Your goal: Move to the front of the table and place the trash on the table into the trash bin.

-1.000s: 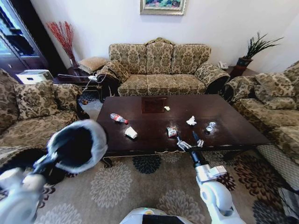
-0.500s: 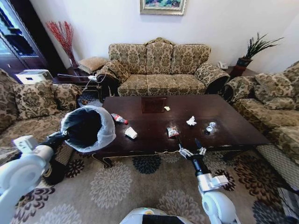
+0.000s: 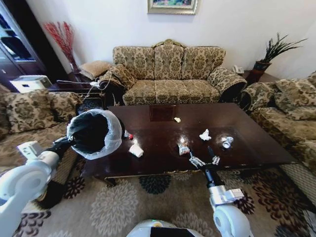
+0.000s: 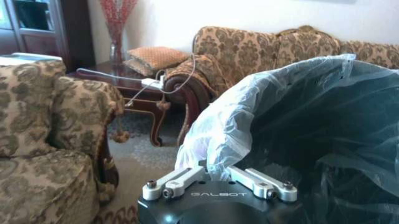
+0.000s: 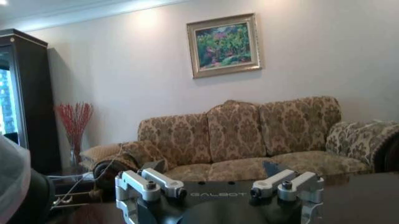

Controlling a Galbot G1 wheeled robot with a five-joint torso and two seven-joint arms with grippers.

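Trash bin [image 3: 94, 133]: our left pincer [image 4: 218, 179] pinches its rim at the table's [image 3: 256, 148] left; right pincer [image 3: 206, 159] spread over near edge.

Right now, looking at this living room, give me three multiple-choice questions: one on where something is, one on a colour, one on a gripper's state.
1. Where is the round black trash bin with the white plastic liner?
A. on the carpet beside the right sofa
B. held up by the left gripper at the left end of the dark glossy wooden coffee table
C. standing on the middle sofa

2. What colour is the label on the clear plastic bottle lying on that table?
A. red
B. blue
C. green

3. How is the right gripper?
A. shut on a white tissue
B. shut on the bottle
C. open and empty, above the table's near edge

Answers: B, the left wrist view shows the gripper clamped on the bin's lined rim; A, red shows beside the bin's rim; C, its fingers stand spread with nothing between.
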